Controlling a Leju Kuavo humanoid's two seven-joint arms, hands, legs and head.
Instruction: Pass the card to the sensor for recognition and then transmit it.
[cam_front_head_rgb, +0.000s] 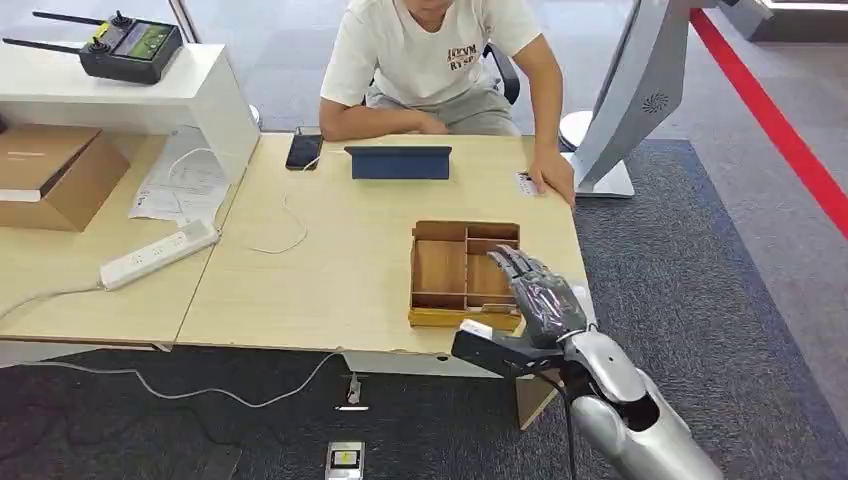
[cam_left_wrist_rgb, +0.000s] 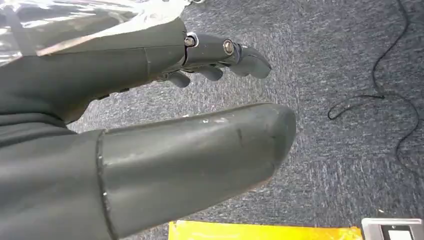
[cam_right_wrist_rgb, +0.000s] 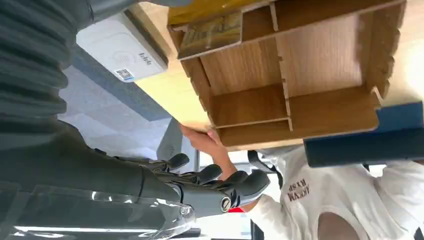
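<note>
Your right hand (cam_front_head_rgb: 540, 295) hovers with fingers spread, holding nothing, over the right side of the compartmented wooden tray (cam_front_head_rgb: 440, 268). Your left hand (cam_left_wrist_rgb: 150, 115) hangs empty, fingers apart, above grey carpet (cam_left_wrist_rgb: 325, 165). The small white card (cam_front_head_rgb: 527, 184) lies at the table's far right edge under the person's hand (cam_front_head_rgb: 553, 177).

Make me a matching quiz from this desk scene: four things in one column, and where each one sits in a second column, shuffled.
Things:
1. phone
2. power strip
3. wooden tray
4. remote controller

Places:
A. on the white shelf, far left
B. on the near right part of the table, beside the right hand
C. on the far edge of the table, left of the blue tablet
D. on the left part of the desk, near the papers

Pairs: 1-C, 2-D, 3-B, 4-A
</note>
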